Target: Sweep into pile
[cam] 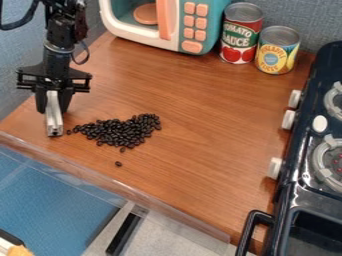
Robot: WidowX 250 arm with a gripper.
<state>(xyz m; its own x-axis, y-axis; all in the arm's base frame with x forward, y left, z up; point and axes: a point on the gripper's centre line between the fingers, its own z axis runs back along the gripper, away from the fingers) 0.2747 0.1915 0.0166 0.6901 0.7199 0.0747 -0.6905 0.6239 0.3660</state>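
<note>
The arm (63, 20) is black nearly all over, its upper part made of chunky, angular joint housings; a dark reddish patch (81, 26) marks one side; a thick black cable (21, 23) curves out in a wide loop near the top, and a thinner dark cable (86, 56) bows out beside the wrist; a greyish ring (59, 48) circles the cylindrical wrist; below it sits a broad black crosspiece (80, 80) with open, frame-like ends; the black pincer (53, 111) has two fingers (65, 99), smooth and narrowing towards their tips.
</note>
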